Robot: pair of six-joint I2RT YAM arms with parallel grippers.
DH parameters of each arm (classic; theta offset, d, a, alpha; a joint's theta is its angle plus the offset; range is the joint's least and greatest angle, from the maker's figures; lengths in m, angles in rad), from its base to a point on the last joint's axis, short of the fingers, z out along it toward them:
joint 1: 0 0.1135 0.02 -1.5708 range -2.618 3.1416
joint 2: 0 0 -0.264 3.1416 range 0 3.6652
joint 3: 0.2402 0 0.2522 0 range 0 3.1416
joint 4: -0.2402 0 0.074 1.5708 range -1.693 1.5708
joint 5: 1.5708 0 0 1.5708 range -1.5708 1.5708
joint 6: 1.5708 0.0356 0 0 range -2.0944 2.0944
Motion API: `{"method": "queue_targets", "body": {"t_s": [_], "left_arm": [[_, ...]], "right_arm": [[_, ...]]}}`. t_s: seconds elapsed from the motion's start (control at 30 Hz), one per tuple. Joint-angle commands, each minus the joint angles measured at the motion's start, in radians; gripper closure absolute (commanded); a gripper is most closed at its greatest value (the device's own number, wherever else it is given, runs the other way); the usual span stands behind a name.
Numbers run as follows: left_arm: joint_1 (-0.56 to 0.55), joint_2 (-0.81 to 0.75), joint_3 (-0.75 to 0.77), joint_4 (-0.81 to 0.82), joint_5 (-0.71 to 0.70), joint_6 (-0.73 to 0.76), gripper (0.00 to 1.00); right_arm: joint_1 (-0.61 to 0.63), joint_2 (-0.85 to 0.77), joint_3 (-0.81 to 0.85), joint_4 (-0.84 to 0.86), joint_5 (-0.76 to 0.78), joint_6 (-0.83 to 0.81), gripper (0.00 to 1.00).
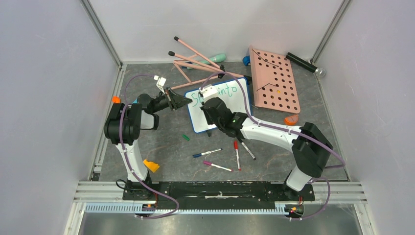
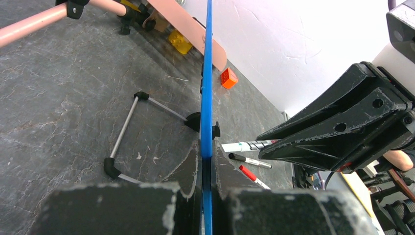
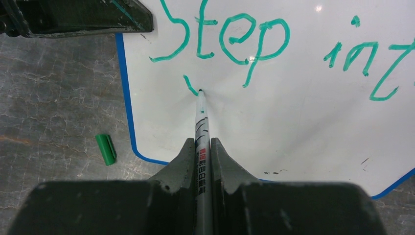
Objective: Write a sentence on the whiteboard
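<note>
Clamping whiteboard (image 2: pixel 207 63) edge: left claw (image 2: pixel 207 164).

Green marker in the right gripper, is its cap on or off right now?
Off. The green marker has its bare tip on the whiteboard, and a green cap lies loose on the table beside it.

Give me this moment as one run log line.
left gripper shut on whiteboard edge | right gripper shut on marker | tip touching whiteboard under Step | sentence so far: Step into
</note>
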Motion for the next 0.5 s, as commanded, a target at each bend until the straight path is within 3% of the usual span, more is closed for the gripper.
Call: {"method": "queue_targets", "body": {"t_s": [0.0,0.47], "left_arm": [[0.007,-0.01,0.026,0.069,0.018,0.059,0.98],[0.008,-0.008,0.028,0.069,0.019,0.055,0.98]], "right_arm": [[-0.016,0.027,0.065,0.01,0.041,-0.022,1.0],[-0.026,0.022,0.054,-0.003,0.019,-0.024,1.0]]}}
